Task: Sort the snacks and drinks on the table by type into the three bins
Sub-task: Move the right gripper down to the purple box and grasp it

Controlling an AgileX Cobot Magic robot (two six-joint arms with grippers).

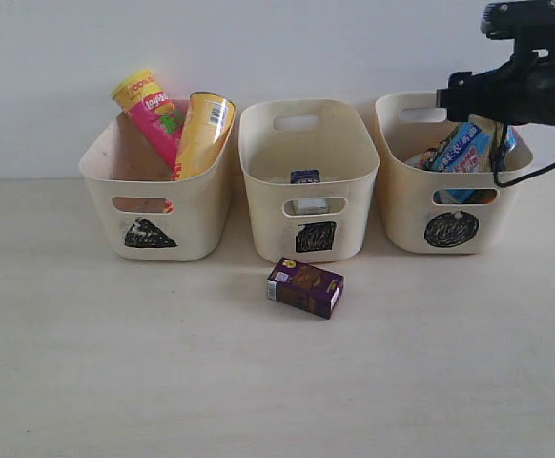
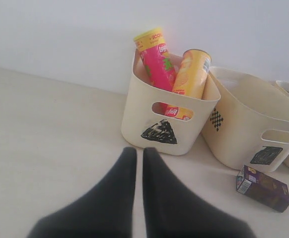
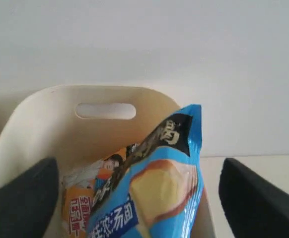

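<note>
The right gripper (image 3: 139,198) hangs over the circle bin (image 3: 40,119), jaws spread wide and grasping nothing. The blue packet (image 3: 159,188) stands between them, seemingly untouched, beside the orange packet (image 3: 80,208). The left gripper (image 2: 139,158) is clenched, empty. The purple carton (image 1: 304,287) lies on the table (image 1: 115,382) — just before the square bin (image 1: 354,181).

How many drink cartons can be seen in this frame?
2. The dark purple carton lies on the table before the square-marked bin; the blue-and-white carton sits inside that bin, partly hidden. Others may be hidden in the bins.
</note>
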